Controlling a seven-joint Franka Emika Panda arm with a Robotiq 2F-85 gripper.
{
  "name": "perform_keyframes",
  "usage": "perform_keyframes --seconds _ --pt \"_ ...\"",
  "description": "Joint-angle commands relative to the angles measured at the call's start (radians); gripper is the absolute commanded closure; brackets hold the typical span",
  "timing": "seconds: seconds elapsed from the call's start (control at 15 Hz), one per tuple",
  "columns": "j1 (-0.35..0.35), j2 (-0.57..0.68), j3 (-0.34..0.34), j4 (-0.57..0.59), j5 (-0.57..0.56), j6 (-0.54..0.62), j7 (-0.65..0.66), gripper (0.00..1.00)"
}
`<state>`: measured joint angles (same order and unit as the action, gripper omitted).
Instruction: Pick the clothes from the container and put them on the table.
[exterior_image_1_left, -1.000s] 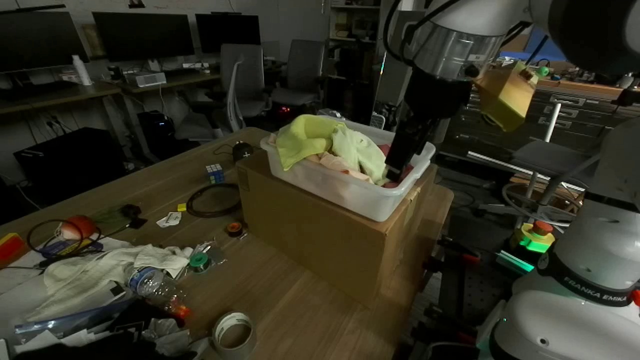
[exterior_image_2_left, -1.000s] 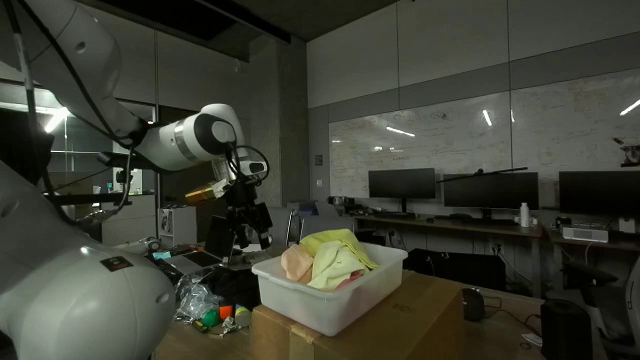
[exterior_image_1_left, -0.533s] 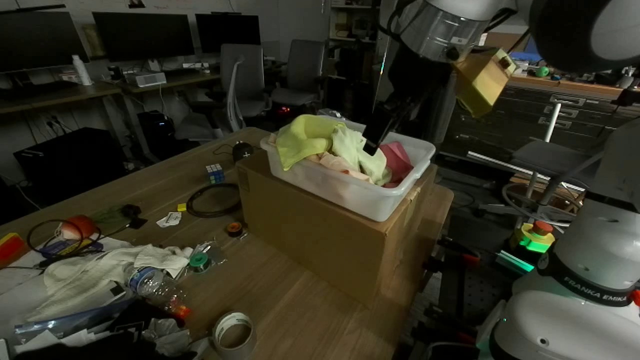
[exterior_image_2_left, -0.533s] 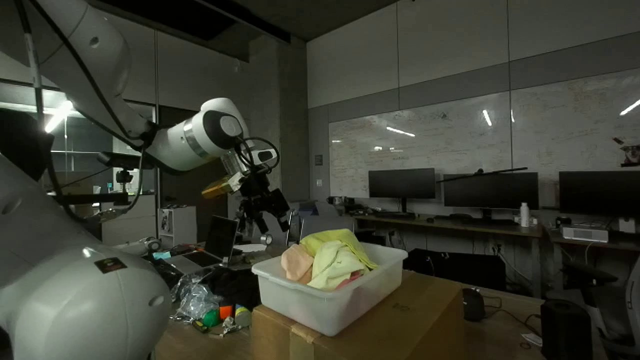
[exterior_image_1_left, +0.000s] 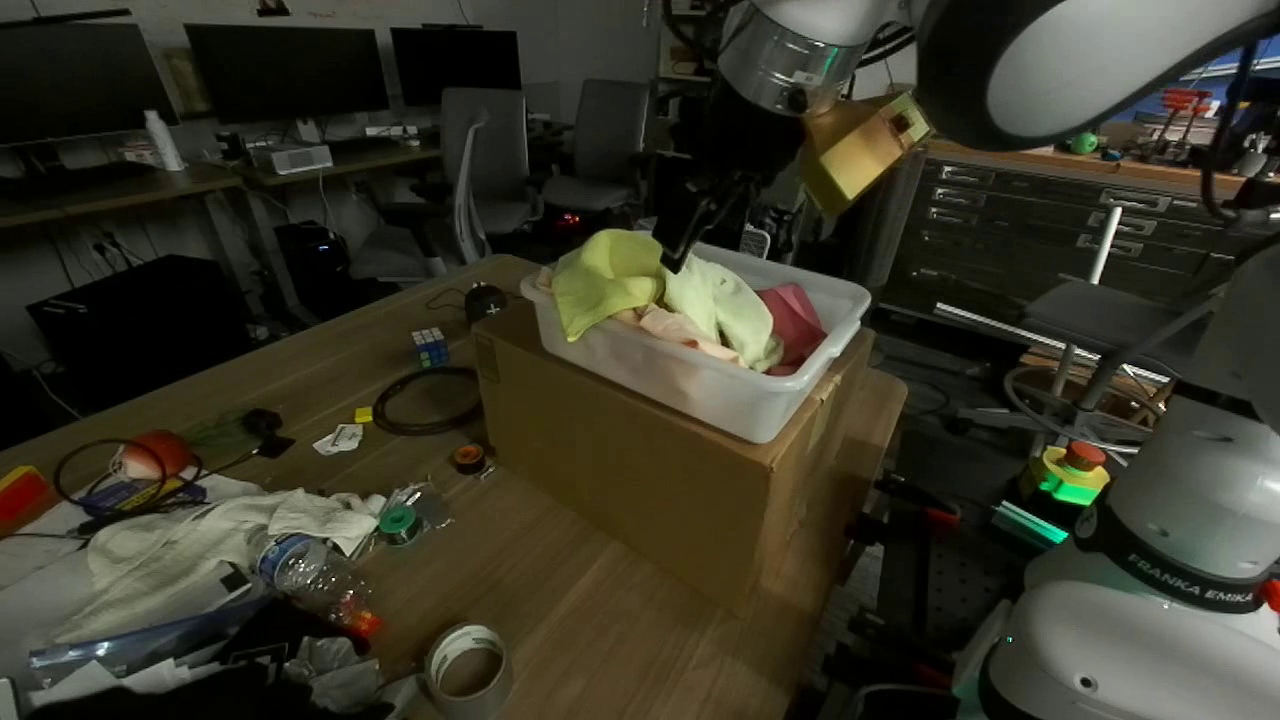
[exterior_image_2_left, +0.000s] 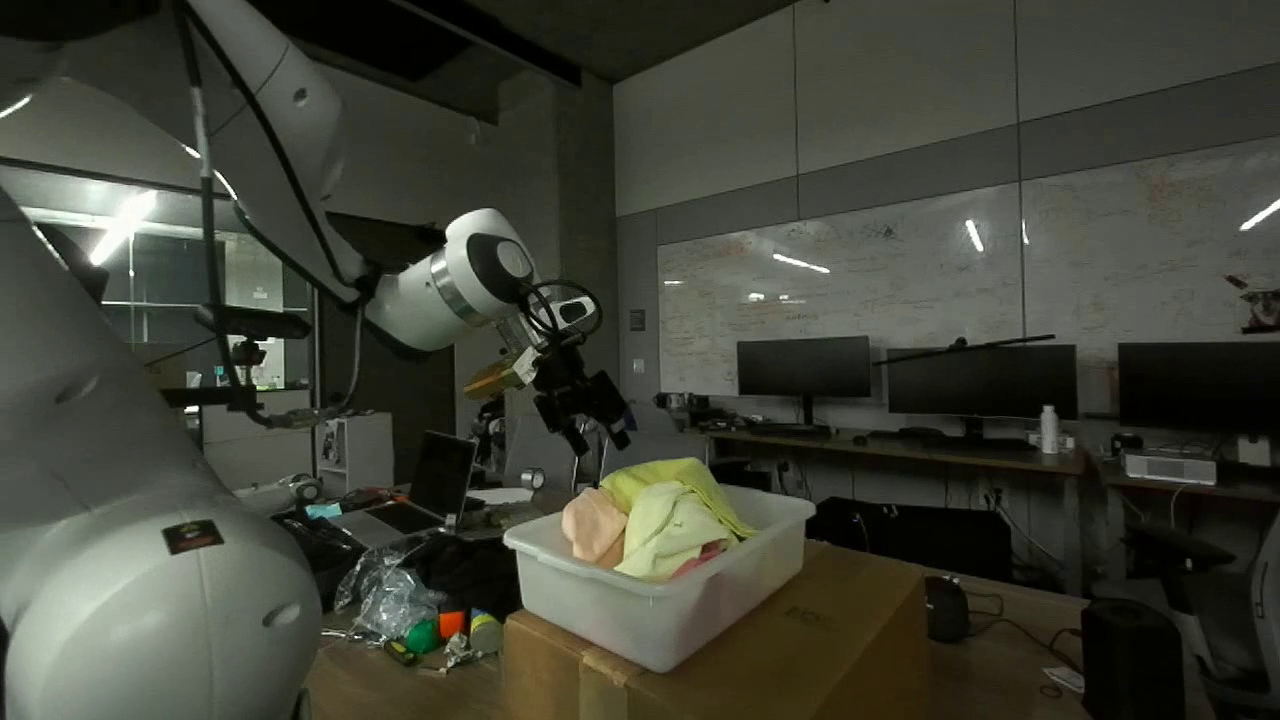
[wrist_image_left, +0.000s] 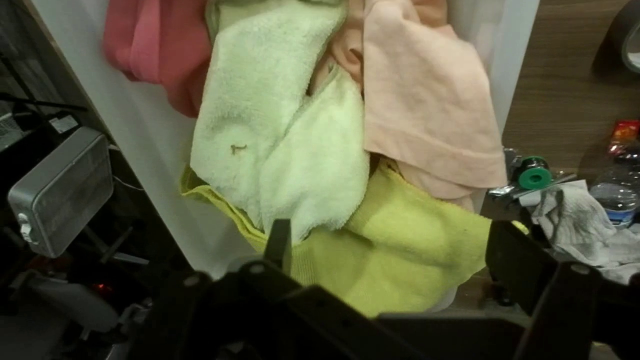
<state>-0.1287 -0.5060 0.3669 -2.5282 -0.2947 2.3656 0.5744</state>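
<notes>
A white plastic container holds crumpled clothes and also shows in an exterior view. A yellow cloth lies at one end, partly over the rim, and fills the lower wrist view. A pale green cloth lies beside it in the middle. A peach cloth and a pink-red cloth lie to either side. My gripper is open and empty, its fingers spread across the yellow cloth in the wrist view. In an exterior view the gripper hangs above the clothes, apart from them.
The container stands on a cardboard box on the wooden table. The table also bears a tape roll, a plastic bottle, a white rag, a coiled cable and a puzzle cube.
My gripper has moved across the container, from over the pink-red cloth's end to above the yellow cloth, and it is higher than one second ago. The clothes and container have not moved.
</notes>
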Motion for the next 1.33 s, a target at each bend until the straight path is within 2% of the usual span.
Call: perform_keyframes --seconds 0.0,0.33,0.73,1.07,1.2,1.27 --pt "-0.056 0.124 0.025 0.105 -0.13 0.016 0.113 0.0" --pt "-0.047 0.248 -0.01 0.194 -0.272 -0.03 0.239 0.0" --pt "-0.002 0.359 -0.101 0.263 -0.332 -0.06 0.311 0.0" --pt "0.035 0.398 -0.181 0.288 -0.336 -0.045 0.323 0.0" --pt "0.046 0.405 -0.2 0.293 -0.337 -0.039 0.334 0.27" --pt "0.052 0.408 -0.208 0.296 -0.338 -0.038 0.336 0.34"
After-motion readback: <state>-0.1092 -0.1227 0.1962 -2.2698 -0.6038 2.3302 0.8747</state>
